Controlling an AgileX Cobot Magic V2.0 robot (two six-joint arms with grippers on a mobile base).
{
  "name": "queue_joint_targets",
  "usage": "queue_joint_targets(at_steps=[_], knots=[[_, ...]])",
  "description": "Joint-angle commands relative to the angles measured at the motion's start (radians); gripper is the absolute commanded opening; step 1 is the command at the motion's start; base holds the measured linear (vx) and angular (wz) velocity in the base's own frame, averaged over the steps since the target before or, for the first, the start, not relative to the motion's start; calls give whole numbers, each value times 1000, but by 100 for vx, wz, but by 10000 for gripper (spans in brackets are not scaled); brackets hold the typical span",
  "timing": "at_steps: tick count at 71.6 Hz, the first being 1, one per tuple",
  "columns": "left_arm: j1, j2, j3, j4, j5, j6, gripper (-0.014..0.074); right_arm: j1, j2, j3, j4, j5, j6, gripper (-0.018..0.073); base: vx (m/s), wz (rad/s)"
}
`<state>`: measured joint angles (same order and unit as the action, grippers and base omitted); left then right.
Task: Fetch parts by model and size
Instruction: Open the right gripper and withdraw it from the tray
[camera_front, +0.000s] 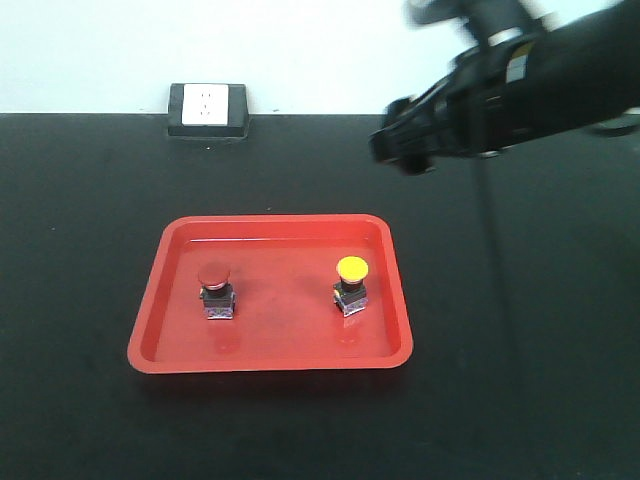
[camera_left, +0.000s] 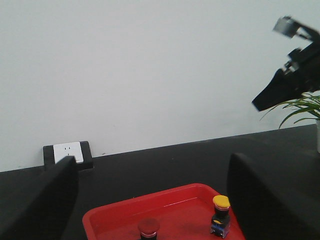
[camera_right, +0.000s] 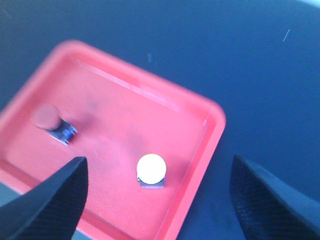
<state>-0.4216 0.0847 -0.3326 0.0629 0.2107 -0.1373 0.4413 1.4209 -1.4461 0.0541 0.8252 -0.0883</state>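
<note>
Currently: red-capped switch (camera_front: 216, 289) and yellow-capped switch (camera_front: 351, 285) stand upright, well apart, inside red tray (camera_front: 270, 359) on black table (camera_front: 80, 200) | right hand (camera_right: 155, 200) hovers above tray, fingers spread wide, holding nothing | left hand (camera_left: 150, 200) held well above table, fingers wide apart, empty | wall socket (camera_front: 208, 109) behind tray

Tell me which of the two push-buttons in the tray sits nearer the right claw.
The yellow-capped switch, standing on the right side of the red tray. The red-capped switch stands on the tray's left side, farther from the right claw.
</note>
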Motion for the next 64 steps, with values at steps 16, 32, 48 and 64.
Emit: queue_joint_targets(at_steps=[16, 32, 48, 64], knots=[[-6, 11, -21, -2, -77, -4, 589, -4, -454, 280, -7, -245, -22, 557, 0, 0], [-6, 11, -21, -2, -79, -4, 589, -4, -737, 539, -7, -360, -23, 557, 0, 0], [-6, 11, -21, -3, -55, -4, 589, -4, -1028, 797, 1, -463, -25, 557, 0, 0], [-6, 17, -21, 7, -15, -3, 589, -4, -1317, 1012, -2, -609, -26, 557, 0, 0]])
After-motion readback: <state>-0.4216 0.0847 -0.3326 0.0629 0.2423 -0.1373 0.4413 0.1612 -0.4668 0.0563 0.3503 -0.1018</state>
